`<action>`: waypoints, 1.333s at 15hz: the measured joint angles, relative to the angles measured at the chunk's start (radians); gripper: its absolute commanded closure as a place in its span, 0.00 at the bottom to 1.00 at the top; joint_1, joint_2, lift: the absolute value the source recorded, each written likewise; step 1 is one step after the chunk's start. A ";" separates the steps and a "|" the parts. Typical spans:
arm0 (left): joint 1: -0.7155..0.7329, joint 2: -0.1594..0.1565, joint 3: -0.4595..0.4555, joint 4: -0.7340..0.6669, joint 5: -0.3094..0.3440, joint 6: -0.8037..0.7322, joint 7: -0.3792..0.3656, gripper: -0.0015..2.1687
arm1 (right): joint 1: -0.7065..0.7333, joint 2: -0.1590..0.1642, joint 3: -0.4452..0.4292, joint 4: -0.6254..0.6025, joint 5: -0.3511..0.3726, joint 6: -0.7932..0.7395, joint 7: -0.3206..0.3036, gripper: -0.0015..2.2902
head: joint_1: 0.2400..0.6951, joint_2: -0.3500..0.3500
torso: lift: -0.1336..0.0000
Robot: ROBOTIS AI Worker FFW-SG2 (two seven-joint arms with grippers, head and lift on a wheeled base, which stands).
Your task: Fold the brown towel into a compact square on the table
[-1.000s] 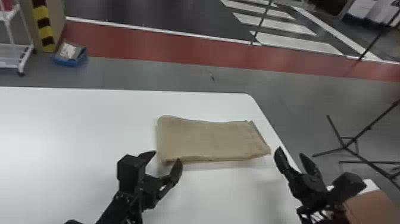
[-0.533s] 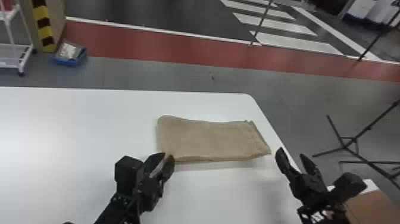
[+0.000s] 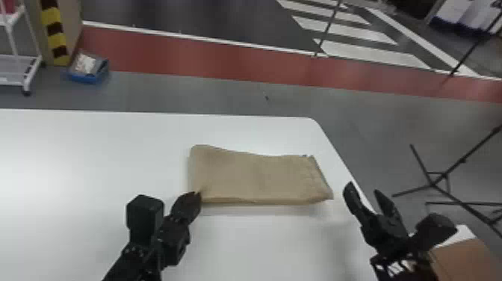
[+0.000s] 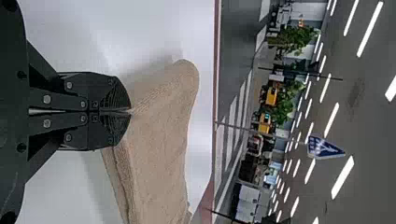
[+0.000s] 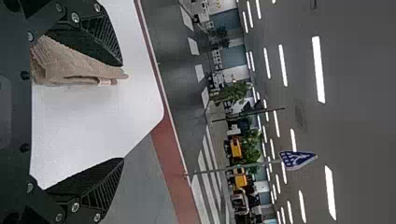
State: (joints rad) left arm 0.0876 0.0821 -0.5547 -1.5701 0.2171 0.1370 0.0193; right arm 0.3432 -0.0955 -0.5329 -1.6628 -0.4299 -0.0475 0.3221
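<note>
This looks like a large industrial-style hall, with a red painted floor lane (image 3: 209, 63), white crosswalk stripes (image 3: 373, 54), black-and-yellow striped hazard tape (image 3: 55, 34) and long white ceiling lights (image 4: 342, 177).

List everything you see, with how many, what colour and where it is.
Towel: one, brown, folded on the table near its right edge
Table: one, white, under the towel
Cart: one, white, floor at far left
Tray: one, blue, on the floor beyond the table
Stand legs: several, black, floor at right
Sign: one, blue and white, on a pole in the background
Plants: several, green, background
Left tool: one, black, pinching the towel's near left corner
Right tool: one, black, open, right of the towel
</note>
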 measured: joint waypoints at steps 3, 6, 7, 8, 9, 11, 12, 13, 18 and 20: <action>0.039 0.020 0.098 -0.029 -0.002 -0.004 -0.017 0.71 | -0.012 0.000 0.011 0.001 0.005 0.007 0.000 0.08 | 1.00 0.00 | 0.08; 0.092 0.055 0.233 -0.088 0.003 -0.005 -0.031 0.71 | -0.017 -0.001 0.021 0.002 0.006 0.015 0.000 0.08 | 1.00 0.00 | 0.08; 0.121 0.064 0.284 -0.121 0.010 -0.004 -0.046 0.71 | -0.019 -0.001 0.022 0.002 0.006 0.018 0.000 0.08 | 1.00 0.00 | 0.08; 0.156 0.068 0.335 -0.160 0.018 -0.003 -0.061 0.71 | -0.022 -0.001 0.024 0.002 0.007 0.021 0.000 0.08 | 1.00 0.00 | 0.08; 0.190 0.070 0.375 -0.199 0.022 -0.003 -0.072 0.71 | -0.026 -0.001 0.027 0.002 0.009 0.025 0.000 0.08 | 1.00 0.00 | 0.08; 0.276 0.077 0.433 -0.298 0.025 -0.002 -0.083 0.71 | -0.037 -0.001 0.040 0.007 0.015 0.033 0.000 0.08 | 1.00 0.00 | 0.08; 0.307 0.084 0.441 -0.336 0.022 0.004 -0.083 0.71 | -0.043 -0.001 0.047 0.011 0.019 0.034 -0.001 0.08 | 1.00 0.00 | 0.08; 0.335 0.092 0.439 -0.373 0.012 0.033 -0.083 0.71 | -0.051 -0.001 0.056 0.018 0.024 0.034 -0.002 0.08 | 1.00 0.00 | 0.08; 0.375 0.100 0.372 -0.450 -0.088 0.243 -0.079 0.71 | -0.065 0.000 0.085 0.034 0.034 0.033 -0.003 0.08 | 1.00 0.00 | 0.08; 0.375 0.100 0.354 -0.457 -0.124 0.271 -0.066 0.71 | -0.066 0.000 0.084 0.038 0.031 0.032 -0.003 0.08 | 1.00 0.00 | 0.08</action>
State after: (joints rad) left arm 0.4631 0.1826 -0.2004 -2.0274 0.0933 0.4082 -0.0462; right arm 0.2777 -0.0951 -0.4485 -1.6252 -0.3988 -0.0158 0.3190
